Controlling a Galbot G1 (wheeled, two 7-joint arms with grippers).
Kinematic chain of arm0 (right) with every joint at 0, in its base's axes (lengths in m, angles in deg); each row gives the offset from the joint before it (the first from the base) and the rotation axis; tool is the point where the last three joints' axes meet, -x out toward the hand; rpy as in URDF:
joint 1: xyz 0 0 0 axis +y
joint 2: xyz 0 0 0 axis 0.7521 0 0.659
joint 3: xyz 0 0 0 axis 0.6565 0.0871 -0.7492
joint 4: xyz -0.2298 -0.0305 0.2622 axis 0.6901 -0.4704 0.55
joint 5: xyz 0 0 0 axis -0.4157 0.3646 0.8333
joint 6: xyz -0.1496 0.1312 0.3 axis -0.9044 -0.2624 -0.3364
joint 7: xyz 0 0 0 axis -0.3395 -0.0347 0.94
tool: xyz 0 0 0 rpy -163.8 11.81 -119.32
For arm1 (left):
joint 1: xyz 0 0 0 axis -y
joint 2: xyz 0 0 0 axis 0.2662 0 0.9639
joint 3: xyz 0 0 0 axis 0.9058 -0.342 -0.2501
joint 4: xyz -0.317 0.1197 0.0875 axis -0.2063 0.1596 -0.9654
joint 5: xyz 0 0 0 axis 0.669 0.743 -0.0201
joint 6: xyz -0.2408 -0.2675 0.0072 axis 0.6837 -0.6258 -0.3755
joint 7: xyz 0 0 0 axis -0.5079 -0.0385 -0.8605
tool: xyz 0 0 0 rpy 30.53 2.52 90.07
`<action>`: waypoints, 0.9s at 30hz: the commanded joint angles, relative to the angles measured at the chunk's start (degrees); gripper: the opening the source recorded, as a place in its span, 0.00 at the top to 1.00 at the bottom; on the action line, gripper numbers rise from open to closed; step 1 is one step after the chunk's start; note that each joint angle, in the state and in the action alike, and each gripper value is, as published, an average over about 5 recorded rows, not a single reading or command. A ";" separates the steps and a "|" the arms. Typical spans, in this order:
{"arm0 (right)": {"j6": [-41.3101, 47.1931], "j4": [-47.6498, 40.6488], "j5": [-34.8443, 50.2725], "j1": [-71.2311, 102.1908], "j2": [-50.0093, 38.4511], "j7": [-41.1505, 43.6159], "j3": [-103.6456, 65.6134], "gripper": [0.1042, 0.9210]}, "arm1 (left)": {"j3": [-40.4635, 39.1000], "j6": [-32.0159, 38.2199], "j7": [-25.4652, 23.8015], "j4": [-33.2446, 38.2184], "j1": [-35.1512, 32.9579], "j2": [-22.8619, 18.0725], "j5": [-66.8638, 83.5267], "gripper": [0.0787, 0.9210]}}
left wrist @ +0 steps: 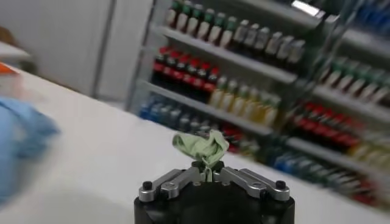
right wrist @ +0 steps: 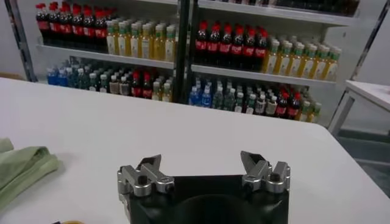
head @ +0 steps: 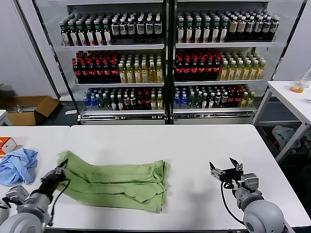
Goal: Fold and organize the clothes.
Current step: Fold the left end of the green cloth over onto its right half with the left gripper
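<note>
Light green soft fabric, a folded shirt (head: 116, 182), is spread flat on the white table (head: 194, 145), left of the table's middle and near its front edge, with its folded edge toward the right. The shirt's near left corner is pinched in the left gripper (head: 59, 171), whose black fingers are closed together on the cloth at the garment's left end; in the left wrist view a small crumpled tuft of the green fabric (left wrist: 204, 146) is seen sticking up from between the closed metal fingers (left wrist: 183, 178). The right gripper (head: 225, 170) is held well above the bare tabletop, well apart from the shirt on its right side, with its two fingers spread wide and nothing between them; in the right wrist view the separated fingertips (right wrist: 151, 165) are seen over the white surface, and the edge of the green shirt (right wrist: 21, 167) is visible off to one side. A crumpled light blue cloth (head: 17, 165) lies on the adjoining table at the far left, beside a small orange box (head: 6, 144). Glass-fronted refrigerators (head: 167, 63) filled with rows of bottled drinks are seen behind the table.
</note>
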 commanded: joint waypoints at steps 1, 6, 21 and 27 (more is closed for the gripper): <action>-0.05 0.13 0.01 -0.14 -0.11 0.04 0.06 0.12 | -10.21 0.25 -1.63 9.49 2.24 -6.76 19.41 0.97; -0.18 -0.16 -0.03 -0.40 -0.14 0.16 0.39 0.12 | -17.30 0.85 -1.48 6.47 4.16 -9.20 17.35 0.97; -0.47 -0.39 0.10 -1.46 -0.45 0.40 0.78 0.12 | -28.77 -0.85 -1.09 -3.79 9.12 -13.17 3.62 0.97; -0.45 -0.45 0.17 -1.55 -0.33 0.35 0.64 0.12 | -29.87 -2.96 -2.83 -3.37 9.18 -11.98 -1.74 0.94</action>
